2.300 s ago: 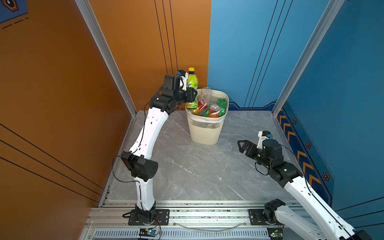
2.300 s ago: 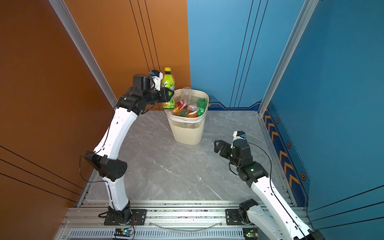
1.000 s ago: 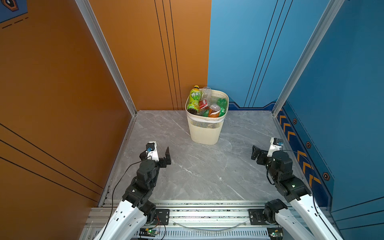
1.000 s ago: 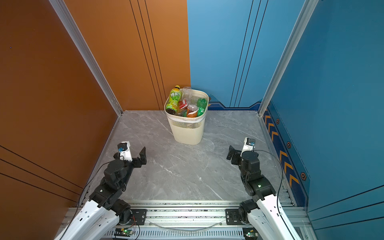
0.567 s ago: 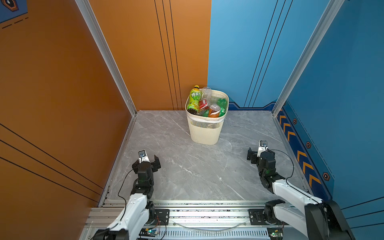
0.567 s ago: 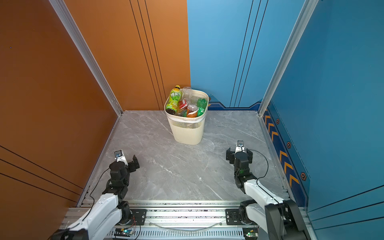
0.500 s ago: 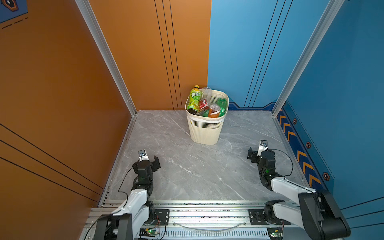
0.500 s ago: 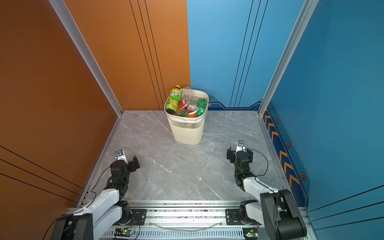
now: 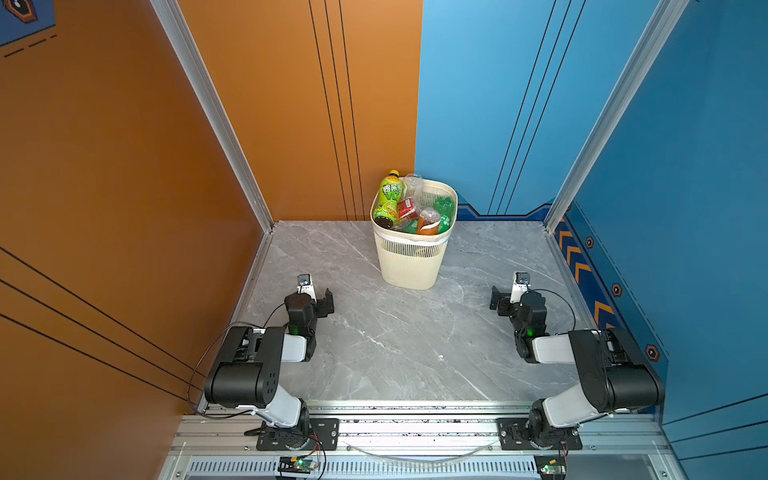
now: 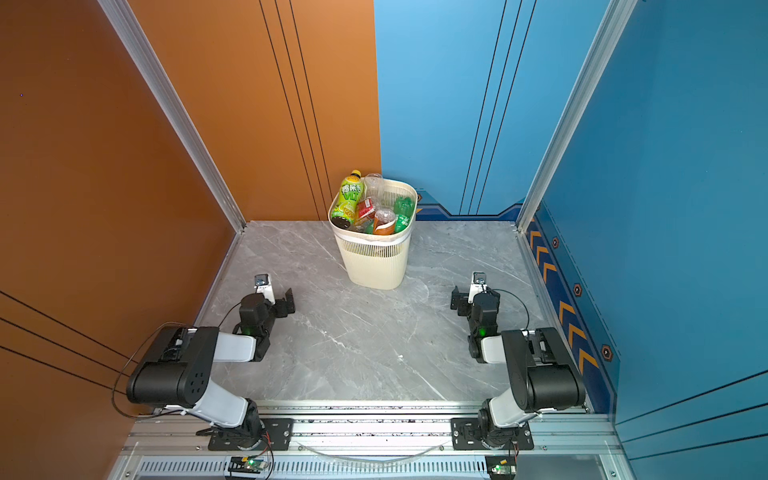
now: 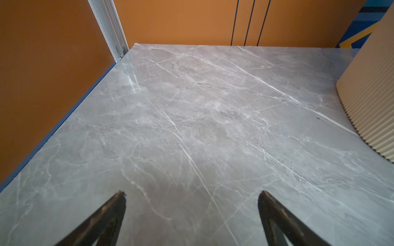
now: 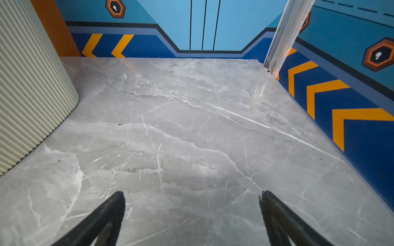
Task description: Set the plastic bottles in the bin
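Note:
The cream bin stands at the back middle of the grey marble floor, heaped with plastic bottles. A yellow-green labelled bottle leans up over its far left rim. My left gripper rests low at the front left, open and empty; in its wrist view the left gripper frames bare floor, with the bin off to one side. My right gripper is open and empty at the front right, the bin beside it.
Orange walls close the left and back left, blue walls the right and back right. An aluminium rail carrying both arm bases runs along the front. Both arms lie folded low near it.
The left gripper let go of the yellow-green bottle at the bin's rim. Both arms drew back toward the front rail and folded down low, jaws now wide.

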`<state>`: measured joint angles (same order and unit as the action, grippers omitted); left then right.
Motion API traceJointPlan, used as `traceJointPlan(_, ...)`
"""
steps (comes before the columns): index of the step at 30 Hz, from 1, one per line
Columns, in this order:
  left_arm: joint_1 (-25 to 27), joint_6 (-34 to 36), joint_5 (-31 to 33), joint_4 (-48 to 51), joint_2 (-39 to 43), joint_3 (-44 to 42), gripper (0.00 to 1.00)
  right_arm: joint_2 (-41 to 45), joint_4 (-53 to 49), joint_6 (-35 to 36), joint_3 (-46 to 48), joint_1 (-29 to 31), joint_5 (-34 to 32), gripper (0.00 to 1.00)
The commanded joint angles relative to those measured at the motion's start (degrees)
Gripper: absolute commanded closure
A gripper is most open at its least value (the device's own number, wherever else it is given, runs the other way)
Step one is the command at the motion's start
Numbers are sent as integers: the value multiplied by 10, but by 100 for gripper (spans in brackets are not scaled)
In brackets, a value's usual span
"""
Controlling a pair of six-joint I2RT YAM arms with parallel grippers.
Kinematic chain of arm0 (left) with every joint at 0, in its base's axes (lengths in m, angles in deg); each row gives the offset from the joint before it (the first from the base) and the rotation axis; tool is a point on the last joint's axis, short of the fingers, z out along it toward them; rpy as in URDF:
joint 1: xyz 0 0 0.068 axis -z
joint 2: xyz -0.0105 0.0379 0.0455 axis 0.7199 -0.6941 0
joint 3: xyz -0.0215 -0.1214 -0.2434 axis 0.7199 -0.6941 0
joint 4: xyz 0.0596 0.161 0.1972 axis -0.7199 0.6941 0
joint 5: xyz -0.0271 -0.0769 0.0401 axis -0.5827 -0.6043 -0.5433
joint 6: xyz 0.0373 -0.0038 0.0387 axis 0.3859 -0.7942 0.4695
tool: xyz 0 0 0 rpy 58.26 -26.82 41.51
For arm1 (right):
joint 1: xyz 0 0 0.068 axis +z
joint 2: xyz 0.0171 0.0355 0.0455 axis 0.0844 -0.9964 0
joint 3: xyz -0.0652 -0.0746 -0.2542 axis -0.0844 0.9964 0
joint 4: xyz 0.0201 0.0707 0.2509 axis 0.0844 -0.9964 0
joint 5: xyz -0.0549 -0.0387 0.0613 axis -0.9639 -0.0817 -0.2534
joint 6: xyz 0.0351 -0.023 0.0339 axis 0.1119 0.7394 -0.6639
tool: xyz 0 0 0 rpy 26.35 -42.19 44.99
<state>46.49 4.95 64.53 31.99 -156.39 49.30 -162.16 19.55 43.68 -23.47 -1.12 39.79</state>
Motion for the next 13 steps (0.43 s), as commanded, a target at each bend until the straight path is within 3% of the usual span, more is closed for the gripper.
traceJointPlan(1, 4, 15, 0, 4, 0, 16, 2, 3, -34, -11, -18, -8, -6, 0)
traceJointPlan(13, 20, 23, 35, 4, -2, 18, 2, 2, -38, -15, -20, -9, -13, 0)
